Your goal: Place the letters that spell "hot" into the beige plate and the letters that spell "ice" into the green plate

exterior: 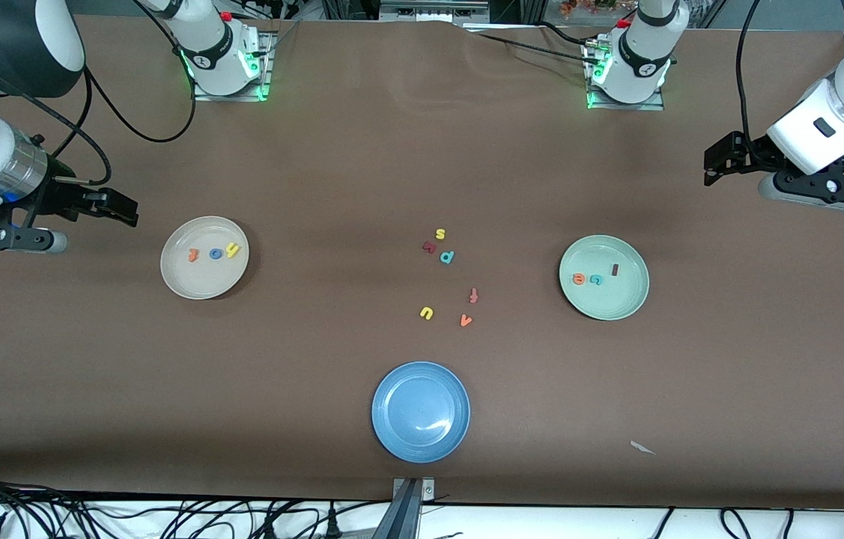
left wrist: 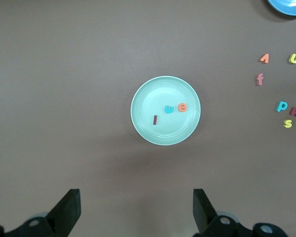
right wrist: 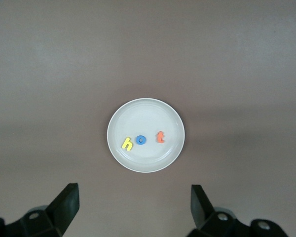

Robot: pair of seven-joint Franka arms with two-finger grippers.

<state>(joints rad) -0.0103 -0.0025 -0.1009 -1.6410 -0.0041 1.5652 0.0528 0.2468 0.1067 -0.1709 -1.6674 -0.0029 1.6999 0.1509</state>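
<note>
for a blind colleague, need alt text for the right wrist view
A beige plate on a brown table holds a yellow h, blue o and orange t in a row. The open right gripper hangs above.

The beige plate point(right wrist: 119, 118) holds yellow h point(right wrist: 127, 143), blue o point(right wrist: 141, 140) and orange t point(right wrist: 160, 137), with the right tool point(right wrist: 133, 207) spread wide.

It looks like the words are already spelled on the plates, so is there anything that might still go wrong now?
Little, I think. The h, o and t lie in the beige plate, the i, c and e in the green plate. The left gripper and right gripper hang open, holding nothing, each near its own plate; a low sweep might knock a plate and spill the light letters. The spare letters mid-table might be picked by mistake.
</note>
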